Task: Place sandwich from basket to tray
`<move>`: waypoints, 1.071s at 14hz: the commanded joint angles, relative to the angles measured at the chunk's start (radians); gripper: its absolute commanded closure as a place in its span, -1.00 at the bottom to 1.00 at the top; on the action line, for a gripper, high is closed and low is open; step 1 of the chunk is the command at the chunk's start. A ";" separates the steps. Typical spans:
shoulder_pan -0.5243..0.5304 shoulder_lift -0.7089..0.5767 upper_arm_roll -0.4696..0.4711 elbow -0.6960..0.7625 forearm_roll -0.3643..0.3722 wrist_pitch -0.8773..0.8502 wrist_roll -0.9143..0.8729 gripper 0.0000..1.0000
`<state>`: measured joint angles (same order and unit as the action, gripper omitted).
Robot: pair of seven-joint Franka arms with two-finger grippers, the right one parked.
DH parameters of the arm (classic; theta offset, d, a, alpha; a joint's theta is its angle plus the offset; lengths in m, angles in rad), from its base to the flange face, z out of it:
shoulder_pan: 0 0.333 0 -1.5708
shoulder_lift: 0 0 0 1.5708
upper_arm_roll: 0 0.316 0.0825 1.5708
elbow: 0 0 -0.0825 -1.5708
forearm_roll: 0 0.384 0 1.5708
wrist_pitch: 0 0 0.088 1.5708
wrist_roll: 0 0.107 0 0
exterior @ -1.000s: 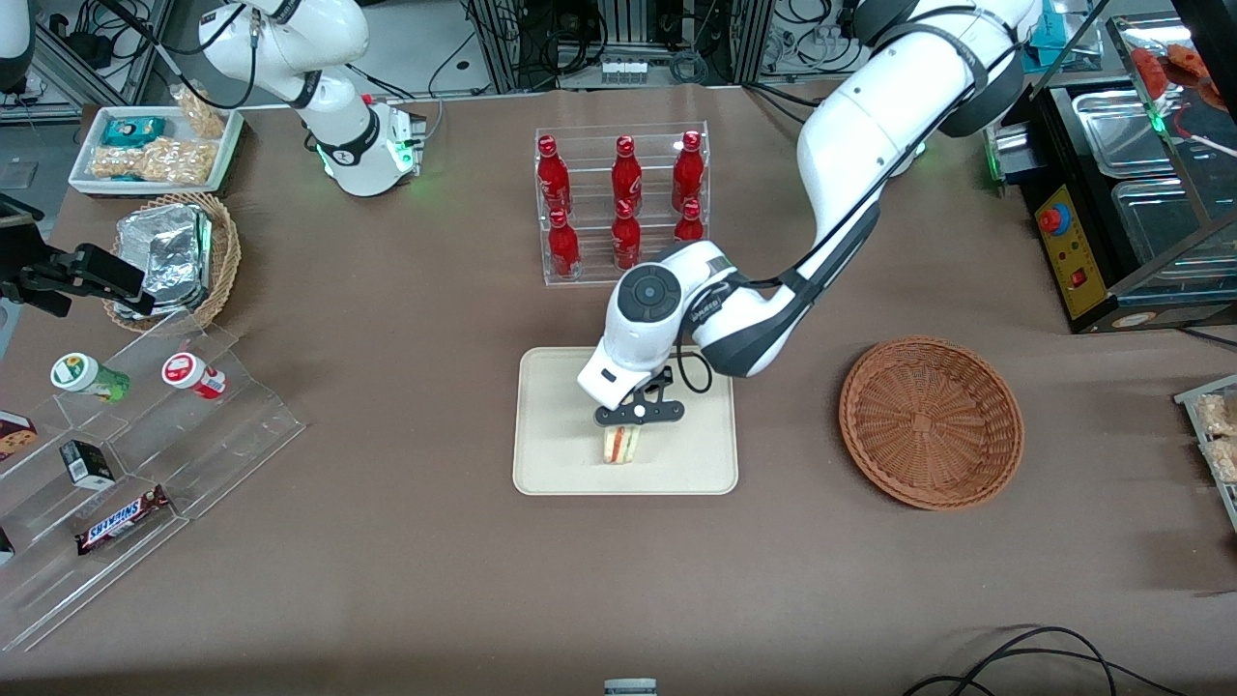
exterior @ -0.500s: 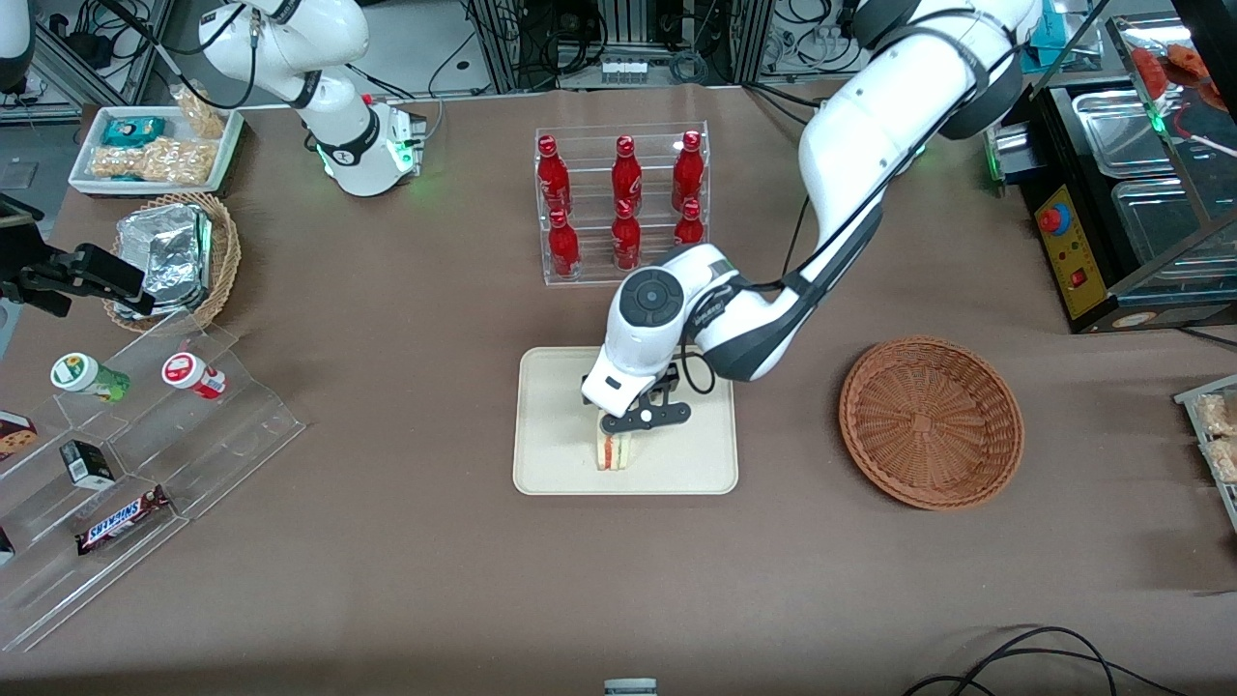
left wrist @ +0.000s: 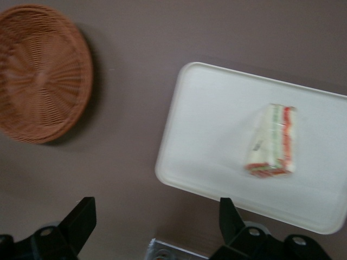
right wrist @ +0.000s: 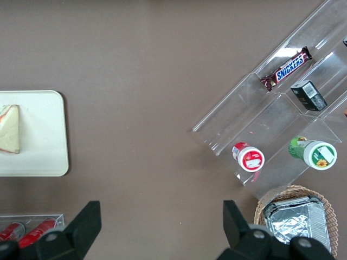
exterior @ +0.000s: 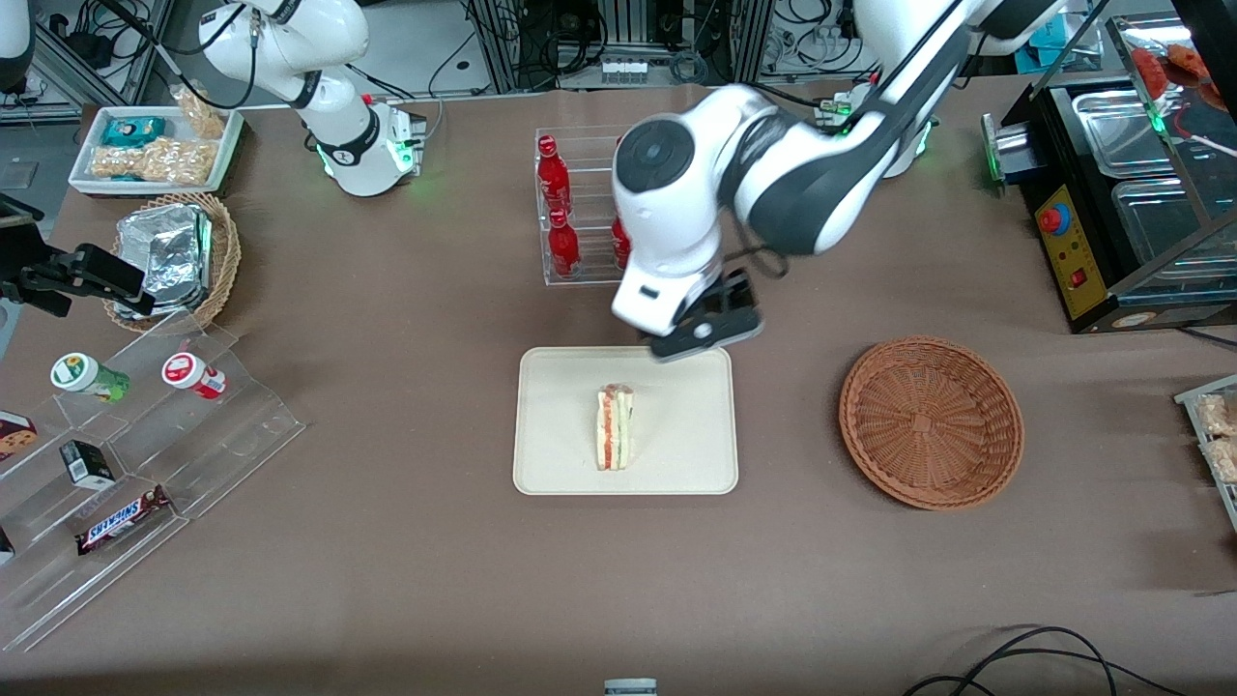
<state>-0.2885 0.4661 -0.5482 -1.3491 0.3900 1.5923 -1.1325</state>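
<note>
While one sandwich (exterior: 615, 427) lies on the single tray (exterior: 551, 464), the gripper (exterior: 704, 329) hangs above the tray's edge, fingers (left wrist: 81, 219) apart; one basket (exterior: 930, 421) sits beside it.

A brown bar (right wrist: 286, 68) is lying on the clear stepped rack (right wrist: 282, 114), showing "SNICKERS" in blue letters on white. Labels on the two jars, the small box and the red bottles are staying too small to read.

The gripper (exterior: 704, 329) is hanging above the tray's edge.

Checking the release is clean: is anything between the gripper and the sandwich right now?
Nothing. The open gripper hangs above the tray's edge nearest the bottle rack; only bare tray separates it from the sandwich, as the front view shows.
</note>
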 commanded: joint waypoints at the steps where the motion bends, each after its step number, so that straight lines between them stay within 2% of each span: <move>1: 0.150 -0.041 -0.004 -0.111 -0.057 0.009 0.017 -1.00; 3: 0.247 -0.098 -0.006 -0.189 -0.065 0.011 0.148 -1.00; 5: 0.328 -0.162 -0.004 -0.251 -0.109 0.009 0.256 -1.00; 9: 0.419 -0.273 0.001 -0.338 -0.164 0.006 0.408 -1.00; 10: 0.425 -0.296 0.025 -0.346 -0.180 0.003 0.445 -1.00; 13: 0.356 -0.374 0.219 -0.351 -0.295 -0.043 0.644 -1.00; 15: 0.344 -0.414 0.307 -0.348 -0.301 -0.081 0.808 -1.00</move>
<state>0.0844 0.1218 -0.3285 -1.6683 0.1167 1.5378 -0.4562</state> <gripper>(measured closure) 0.000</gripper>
